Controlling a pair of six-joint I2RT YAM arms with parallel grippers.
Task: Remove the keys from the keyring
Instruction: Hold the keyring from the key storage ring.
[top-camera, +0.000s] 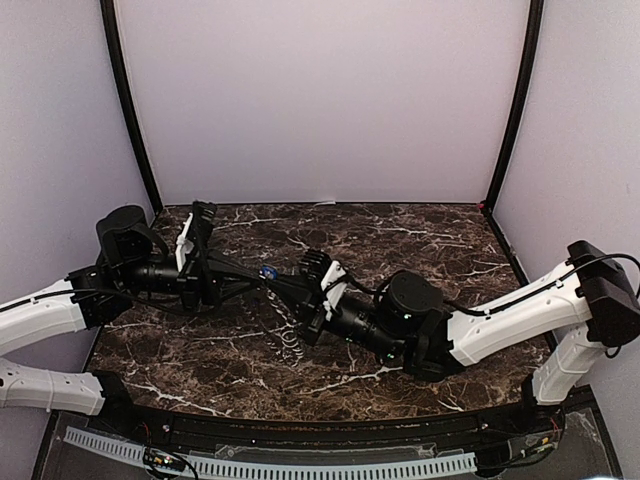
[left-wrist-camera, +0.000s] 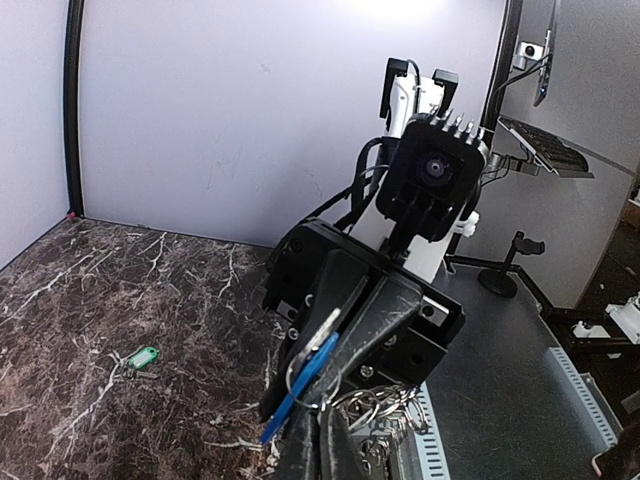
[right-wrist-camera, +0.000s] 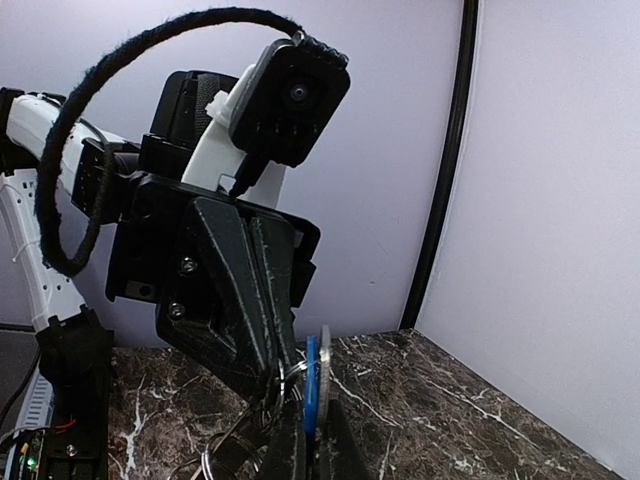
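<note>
Right claw (right-wrist-camera: 312, 446) pinches a blue key (right-wrist-camera: 312, 382); left claw (left-wrist-camera: 318, 452), pressed together, meets it. Well apart from the blue key, a green key (left-wrist-camera: 141, 356) lies on open table (left-wrist-camera: 60, 300).

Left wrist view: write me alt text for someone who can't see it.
The right hand faces the camera, shut on a blue key, with a cluster of metal rings hanging just below it, beside the left hand at the bottom edge. A green key lies alone on the dark marble table.
</note>
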